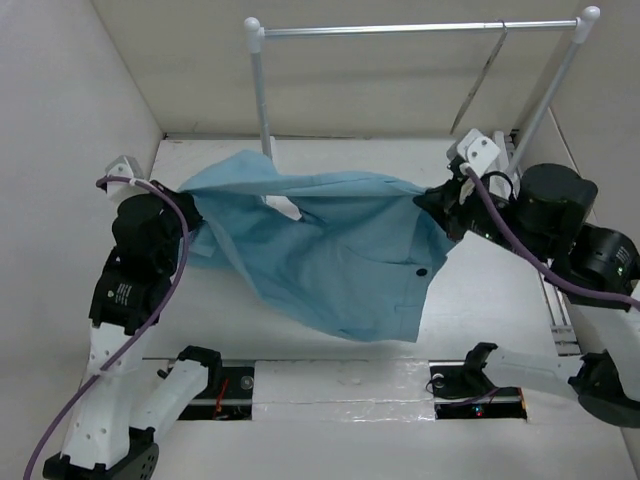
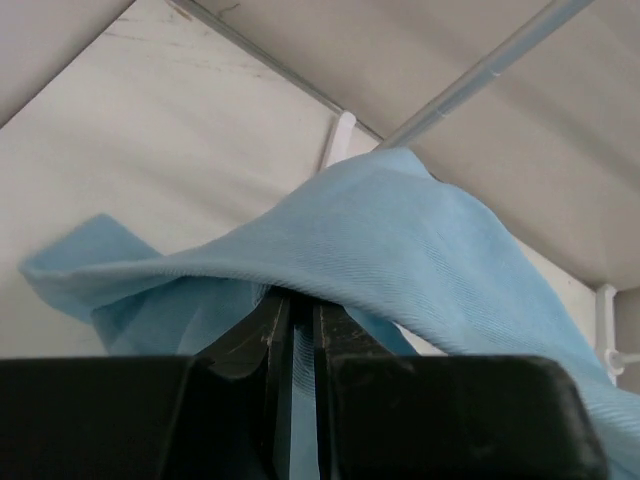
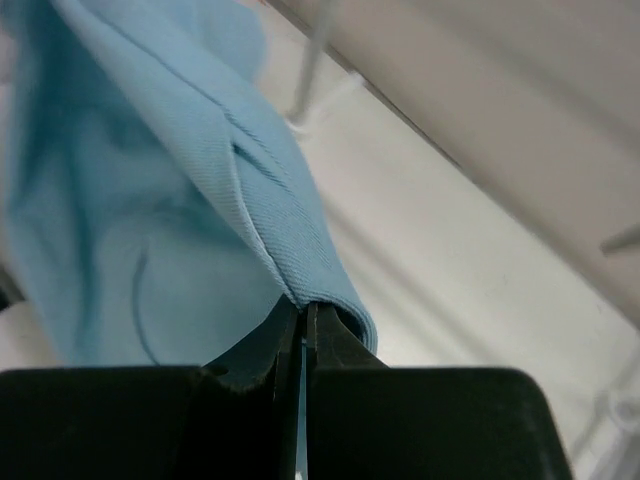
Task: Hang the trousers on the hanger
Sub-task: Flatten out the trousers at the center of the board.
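The sky-blue trousers (image 1: 340,250) hang stretched between my two grippers above the table, the waist with a black button (image 1: 421,271) sagging toward the near side. My left gripper (image 1: 190,200) is shut on the cloth's left edge; the left wrist view shows the fabric (image 2: 400,230) pinched between its jaws (image 2: 295,300). My right gripper (image 1: 438,200) is shut on the right edge; the right wrist view shows a folded hem (image 3: 180,200) clamped at its tips (image 3: 303,310). The thin grey wire hanger (image 1: 488,72) hangs edge-on from the rack bar at the back right.
A rack with white posts and a silver bar (image 1: 420,28) stands at the back, its left post (image 1: 262,95) just behind the trousers. White walls close the table on three sides. The rack's right foot and post (image 1: 545,110) are close to my right arm.
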Controlling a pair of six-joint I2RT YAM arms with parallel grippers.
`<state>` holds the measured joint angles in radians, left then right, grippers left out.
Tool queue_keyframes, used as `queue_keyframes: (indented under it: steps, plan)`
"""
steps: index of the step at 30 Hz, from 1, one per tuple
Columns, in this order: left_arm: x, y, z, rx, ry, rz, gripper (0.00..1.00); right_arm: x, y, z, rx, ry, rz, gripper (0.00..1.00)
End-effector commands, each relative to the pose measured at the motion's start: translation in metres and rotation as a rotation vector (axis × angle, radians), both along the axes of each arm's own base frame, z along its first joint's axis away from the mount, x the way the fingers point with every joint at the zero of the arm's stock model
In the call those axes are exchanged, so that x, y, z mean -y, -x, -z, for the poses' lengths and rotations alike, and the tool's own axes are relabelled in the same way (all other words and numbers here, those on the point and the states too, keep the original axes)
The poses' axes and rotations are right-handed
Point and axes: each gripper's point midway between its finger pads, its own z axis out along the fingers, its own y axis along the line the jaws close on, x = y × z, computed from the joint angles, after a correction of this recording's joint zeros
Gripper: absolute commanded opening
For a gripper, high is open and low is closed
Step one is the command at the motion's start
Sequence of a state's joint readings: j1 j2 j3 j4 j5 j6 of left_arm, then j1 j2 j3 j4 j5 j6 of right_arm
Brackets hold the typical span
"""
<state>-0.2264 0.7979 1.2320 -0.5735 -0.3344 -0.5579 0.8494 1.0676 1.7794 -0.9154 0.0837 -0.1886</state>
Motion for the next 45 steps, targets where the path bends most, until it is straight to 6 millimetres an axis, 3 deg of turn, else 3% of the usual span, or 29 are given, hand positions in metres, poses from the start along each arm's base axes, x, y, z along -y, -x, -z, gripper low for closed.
queue_keyframes:
  steps: [1, 2, 3, 4, 5, 6, 7, 8, 9, 10, 12, 13, 15, 16, 17, 18, 19, 20, 22, 23, 24, 26, 27, 30, 33, 35, 37, 40, 45]
  plan:
    - [-0.009, -0.011, 0.038, -0.132, -0.089, -0.041, 0.00, 0.037, -0.054, 0.054, -0.075, 0.189, 0.229, 0.00]
    - [-0.003, -0.016, 0.044, -0.138, -0.080, -0.017, 0.00, 0.042, -0.075, 0.081, -0.102, 0.202, 0.270, 0.00]
    - [0.010, -0.019, 0.056, -0.166, -0.049, 0.038, 0.00, 0.047, -0.085, 0.093, -0.116, 0.183, 0.271, 0.00]
    - [0.027, -0.024, 0.085, -0.239, -0.024, 0.119, 0.14, 0.075, -0.112, 0.121, -0.149, 0.158, 0.361, 0.00]
    - [0.028, -0.026, 0.100, -0.279, -0.025, 0.116, 0.14, 0.095, -0.124, 0.112, -0.125, 0.126, 0.434, 0.00]
    - [0.041, -0.025, 0.116, -0.326, 0.006, 0.182, 0.37, 0.101, -0.129, 0.143, -0.184, 0.122, 0.429, 0.00]
    - [0.045, -0.024, 0.141, -0.391, 0.008, 0.201, 0.51, 0.116, -0.138, 0.154, -0.209, 0.106, 0.489, 0.00]
    - [0.051, -0.022, 0.150, -0.414, 0.008, 0.221, 0.77, 0.146, -0.152, 0.158, -0.201, 0.094, 0.587, 0.10]
    - [0.053, -0.021, 0.157, -0.431, -0.002, 0.234, 0.86, 0.161, -0.158, 0.166, -0.213, 0.104, 0.649, 0.43]
    - [0.051, -0.021, 0.162, -0.445, -0.023, 0.230, 0.94, 0.176, -0.164, 0.169, -0.220, 0.113, 0.709, 0.55]
    - [0.041, -0.024, 0.160, -0.440, -0.065, 0.191, 0.99, 0.189, -0.173, 0.184, -0.280, 0.147, 0.746, 0.70]
    - [0.039, -0.028, 0.155, -0.433, -0.075, 0.179, 0.99, 0.188, -0.175, 0.175, -0.280, 0.150, 0.735, 0.71]
    - [0.032, -0.029, 0.155, -0.438, -0.097, 0.143, 0.99, 0.157, -0.167, 0.177, -0.283, 0.168, 0.633, 0.71]
    - [0.031, -0.029, 0.162, -0.451, -0.097, 0.132, 0.99, 0.142, -0.158, 0.188, -0.303, 0.186, 0.589, 0.67]
    - [0.031, -0.028, 0.166, -0.456, -0.078, 0.122, 0.98, 0.128, -0.143, 0.188, -0.293, 0.192, 0.540, 0.56]
    - [0.032, -0.026, 0.172, -0.468, -0.063, 0.116, 0.95, 0.106, -0.130, 0.197, -0.309, 0.188, 0.458, 0.23]
    - [0.028, -0.020, 0.185, -0.501, -0.048, 0.095, 0.93, 0.070, -0.110, 0.208, -0.328, 0.189, 0.340, 0.07]
    - [0.029, -0.016, 0.191, -0.512, -0.027, 0.089, 0.91, 0.051, -0.090, 0.242, -0.382, 0.204, 0.260, 0.00]
    - [0.019, -0.001, 0.213, -0.554, 0.062, 0.007, 0.90, -0.011, -0.038, 0.257, -0.408, 0.160, 0.002, 0.00]
    - [0.017, 0.004, 0.216, -0.550, 0.090, -0.027, 0.90, -0.026, -0.019, 0.276, -0.435, 0.172, -0.068, 0.00]
    - [0.017, 0.008, 0.219, -0.545, 0.154, -0.078, 0.91, -0.034, -0.009, 0.284, -0.440, 0.191, -0.081, 0.06]
    - [0.010, 0.019, 0.223, -0.526, 0.206, -0.158, 0.97, -0.053, 0.018, 0.296, -0.456, 0.238, -0.138, 0.27]
    - [0.008, 0.022, 0.223, -0.511, 0.230, -0.186, 0.98, -0.058, 0.022, 0.299, -0.461, 0.256, -0.152, 0.48]
    - [-0.004, 0.021, 0.215, -0.446, 0.279, -0.283, 0.99, -0.074, 0.038, 0.314, -0.498, 0.298, -0.228, 0.65]
    - [-0.017, 0.010, 0.218, -0.397, 0.294, -0.355, 0.99, -0.086, 0.049, 0.329, -0.509, 0.339, -0.269, 0.66]
    - [-0.021, 0.003, 0.239, -0.438, 0.314, -0.383, 0.99, -0.085, 0.048, 0.341, -0.522, 0.374, -0.266, 0.67]
    - [-0.039, -0.003, 0.264, -0.488, 0.334, -0.443, 0.99, -0.088, 0.050, 0.342, -0.517, 0.388, -0.289, 0.66]
    - [-0.056, 0.002, 0.292, -0.582, 0.365, -0.487, 0.99, -0.091, 0.050, 0.340, -0.511, 0.389, -0.303, 0.66]
    - [-0.072, -0.005, 0.276, -0.493, 0.322, -0.535, 0.98, -0.096, 0.054, 0.341, -0.518, 0.371, -0.334, 0.67]
